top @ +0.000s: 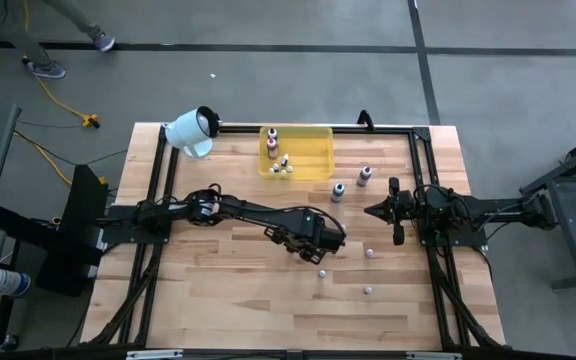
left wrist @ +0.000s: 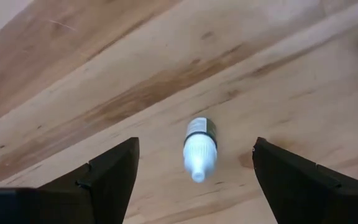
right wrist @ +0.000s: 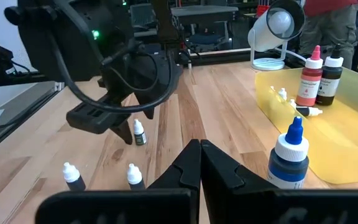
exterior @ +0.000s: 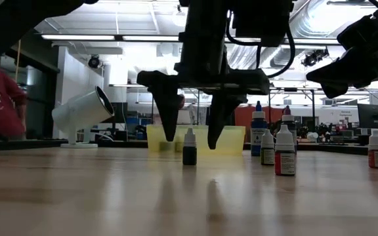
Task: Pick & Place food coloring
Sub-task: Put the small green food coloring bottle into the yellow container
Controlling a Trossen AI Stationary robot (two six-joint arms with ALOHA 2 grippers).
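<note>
Overhead, the left gripper (top: 320, 255) hangs with fingers spread wide above one small dropper bottle (top: 321, 272) on the wooden table (top: 218, 300); two more droppers stand nearby, two taller bottles beside the yellow tray (top: 313, 140), which holds two tall bottles and a cluster of tiny ones too small to count. At table level, the dark-bodied dropper (exterior: 189, 147) stands upright between the two fingers, touching neither; five bottles stand to its right. From the left wrist, the white-capped dropper (left wrist: 199, 144) sits centred between both fingers. From the right wrist, the right gripper (right wrist: 199, 163) is closed, empty, beside a blue bottle (right wrist: 288, 155)
</note>
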